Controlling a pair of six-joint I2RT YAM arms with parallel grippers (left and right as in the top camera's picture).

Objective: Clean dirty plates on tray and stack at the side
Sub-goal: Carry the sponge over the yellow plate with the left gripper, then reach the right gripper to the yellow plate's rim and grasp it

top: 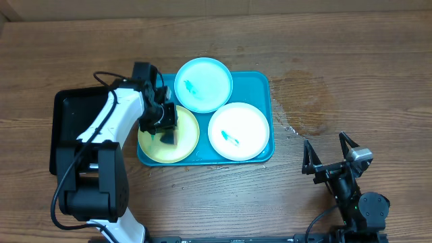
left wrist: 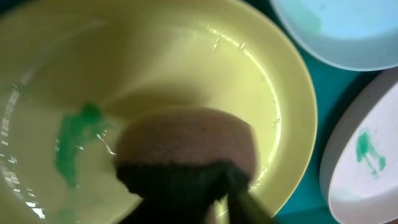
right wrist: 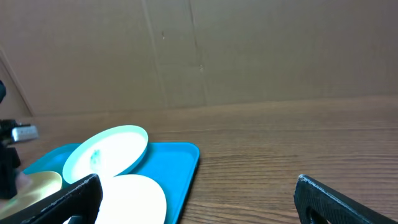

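Observation:
Three plates lie on the teal-blue tray (top: pixel 260 84) (right wrist: pixel 180 162). The yellow-green plate (top: pixel 182 143) (left wrist: pixel 186 62) carries a teal smear at its left. A brown sponge (top: pixel 167 137) (left wrist: pixel 186 140) with a dark side rests on it, right at my left gripper (top: pixel 164 128) (left wrist: pixel 186 205). One finger (left wrist: pixel 252 208) shows by the sponge's right edge; whether the jaws still grip it is unclear. The light blue plate (top: pixel 204 83) (left wrist: pixel 348 31) (right wrist: pixel 106 149) and the white plate (top: pixel 238 130) (left wrist: pixel 367 155) (right wrist: pixel 137 196) each bear a small teal smear. My right gripper (top: pixel 327 143) (right wrist: pixel 199 199) stands open over bare wood, right of the tray.
A smaller black tray (top: pixel 67 128) sits left of the teal tray, partly under my left arm. A wet patch (top: pixel 291 125) marks the wooden table just right of the tray. A cardboard wall stands behind the table in the right wrist view.

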